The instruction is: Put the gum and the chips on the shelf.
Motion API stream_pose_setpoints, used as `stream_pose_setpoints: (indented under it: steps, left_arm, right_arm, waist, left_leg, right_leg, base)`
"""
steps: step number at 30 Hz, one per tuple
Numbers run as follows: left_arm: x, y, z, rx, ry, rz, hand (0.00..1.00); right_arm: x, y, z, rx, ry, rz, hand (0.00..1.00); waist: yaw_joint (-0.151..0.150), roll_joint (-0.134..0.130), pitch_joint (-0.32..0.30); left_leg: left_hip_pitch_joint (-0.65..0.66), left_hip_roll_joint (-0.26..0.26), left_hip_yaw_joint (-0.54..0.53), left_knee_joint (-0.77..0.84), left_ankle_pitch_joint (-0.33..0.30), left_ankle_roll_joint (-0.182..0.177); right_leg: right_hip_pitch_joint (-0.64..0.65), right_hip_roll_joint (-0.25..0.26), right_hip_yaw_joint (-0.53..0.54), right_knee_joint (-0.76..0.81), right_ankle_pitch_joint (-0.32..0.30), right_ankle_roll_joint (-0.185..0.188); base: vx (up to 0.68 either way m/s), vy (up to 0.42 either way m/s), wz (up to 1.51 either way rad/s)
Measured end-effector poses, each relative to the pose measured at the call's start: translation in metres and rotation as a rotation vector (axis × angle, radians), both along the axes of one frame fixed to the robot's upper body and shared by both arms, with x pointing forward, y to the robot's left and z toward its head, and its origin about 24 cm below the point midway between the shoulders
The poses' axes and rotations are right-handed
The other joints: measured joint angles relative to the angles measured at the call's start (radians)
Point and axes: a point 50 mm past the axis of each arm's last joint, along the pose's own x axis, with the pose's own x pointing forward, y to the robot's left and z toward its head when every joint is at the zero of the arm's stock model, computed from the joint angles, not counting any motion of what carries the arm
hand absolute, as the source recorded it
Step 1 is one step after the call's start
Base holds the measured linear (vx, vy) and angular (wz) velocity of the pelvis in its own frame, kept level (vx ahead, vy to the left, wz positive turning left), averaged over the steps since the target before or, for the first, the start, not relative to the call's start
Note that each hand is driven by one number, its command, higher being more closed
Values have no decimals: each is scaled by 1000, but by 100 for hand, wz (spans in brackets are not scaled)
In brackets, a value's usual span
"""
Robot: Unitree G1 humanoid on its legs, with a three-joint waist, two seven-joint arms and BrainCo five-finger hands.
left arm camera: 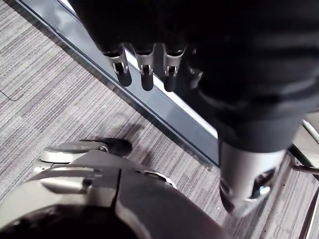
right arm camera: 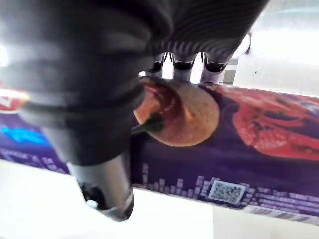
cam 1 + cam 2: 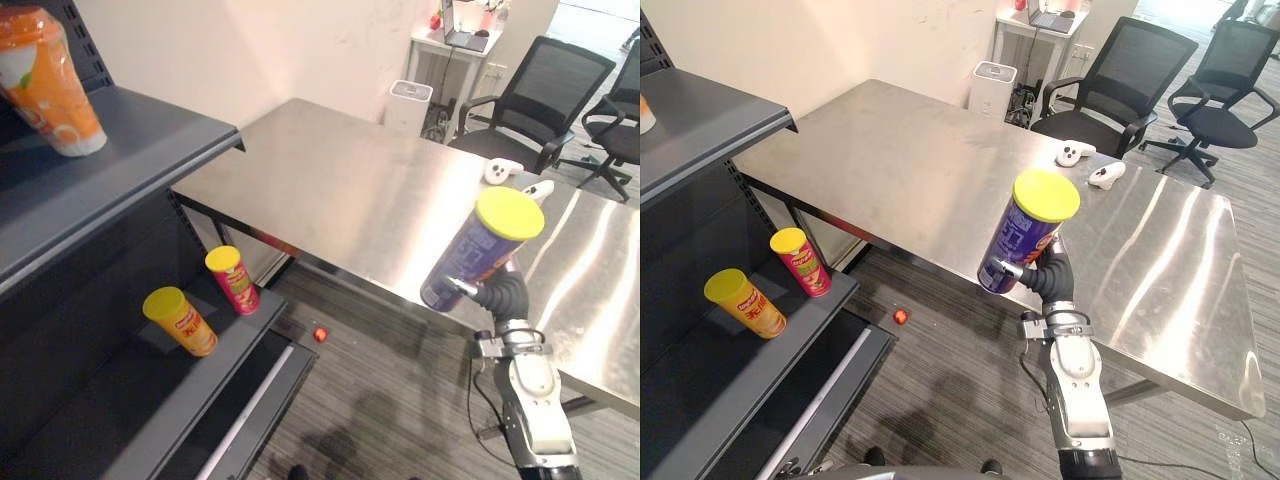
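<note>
Two cans already stand on the shelf's lower board (image 3: 150,400): a yellow can (image 3: 180,320) leaning over, and just beside it, nearer the board's front corner, a red can (image 3: 233,280) with a yellow lid. I see an orange-and-white container (image 3: 45,80) on the upper board (image 3: 150,140). Whether any of these is the gum, I cannot tell.

I have the chips, a purple can (image 3: 1025,240) with a yellow lid, in my right hand (image 3: 1050,275). The fingers (image 2: 182,64) are wrapped round the can's side and the thumb closes on it from the other side. The can is tilted, lid up and base down toward the shelf, and it hangs at the near edge of the steel worktop (image 3: 350,190), well apart from the shelf.

Between the can and the lower board lies open grey carpet, with a small red ball (image 3: 320,334) on it near the shelf's foot. The worktop's near left corner runs close to the upper board's edge. On the worktop beyond the can lie two white controllers (image 3: 1073,153) (image 3: 1107,175), near each other. Past them stand black office chairs (image 3: 540,95), and a white box unit (image 3: 408,105) sits by the wall.

My left hand (image 1: 146,74) hangs low over the carpet with its fingers slack, grasping nothing, near a dark rail on the floor.
</note>
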Motion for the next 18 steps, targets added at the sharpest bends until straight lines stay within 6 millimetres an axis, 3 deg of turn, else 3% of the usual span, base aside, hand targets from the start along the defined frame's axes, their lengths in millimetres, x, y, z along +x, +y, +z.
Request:
stream_pose_setpoints:
  steps: [11,15,18]
  left_arm:
    - [-4,-5,-2,-7,20,-1,0]
    - [-1,-7,-2,-8,11,7,0]
    - [13,-12,-2,-10,-20,0,0]
  right_arm:
    - [-11,-3,-17,6,75,-19,100]
    - [5,8,-11,23,46,20,100]
    - [19,12,5,36,-25,17,100]
  waist:
    - [-5,36,1]
    - [2,49,10]
    - [26,73,35]
  left_leg:
    - [-20,11,-37,57,-12,-8]
    - [-107,22,-130,99,-7,-19]
    - [-179,35,-203,87,19,-26]
  right_leg:
    - [26,2,-34,14,-9,-4]
    - [22,14,-120,17,-19,-20]
    - [10,31,-237,46,-46,-39]
  base:
    - [-18,-8,8]
    - [-83,-54,67]
    - [-101,-88,116]
